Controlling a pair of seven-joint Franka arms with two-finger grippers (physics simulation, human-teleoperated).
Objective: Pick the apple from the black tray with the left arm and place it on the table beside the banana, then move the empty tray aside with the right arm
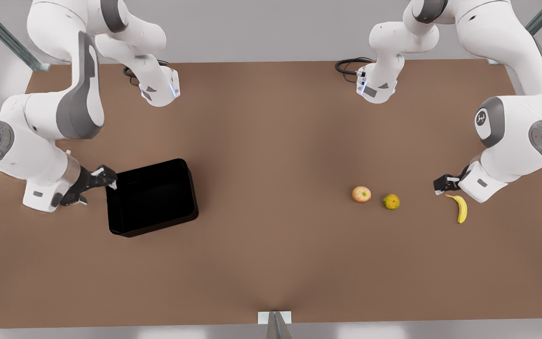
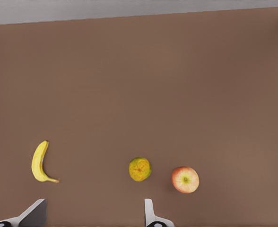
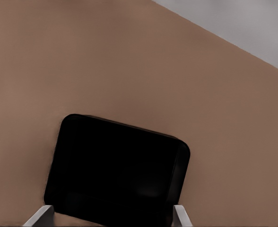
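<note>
The black tray (image 1: 152, 197) sits on the table (image 1: 271, 263) toward nine o'clock in the front view, turned a little askew, and nothing lies inside it. The right gripper (image 1: 109, 182) is at the tray's nine o'clock edge, its pale fingertips right at the rim; in the right wrist view the fingers (image 3: 40, 216) stand spread apart, one to each side of the tray (image 3: 117, 170), though I cannot tell whether they touch it.

Over toward three o'clock the apple (image 1: 361, 194) rests on the bare tabletop, with a mottled yellow-green fruit (image 1: 391, 201) just beside it at its three o'clock, and the banana (image 1: 460, 207) farther out the same way, apart from both. The left gripper (image 1: 442, 184) hangs near the banana's dark tip, at its ten o'clock, holding nothing. The left wrist view shows its fingers (image 2: 151, 215) parted, with banana (image 2: 39, 161), mottled fruit (image 2: 140, 169) and apple (image 2: 185, 179) in a row on the table (image 2: 139, 71) beyond them
</note>
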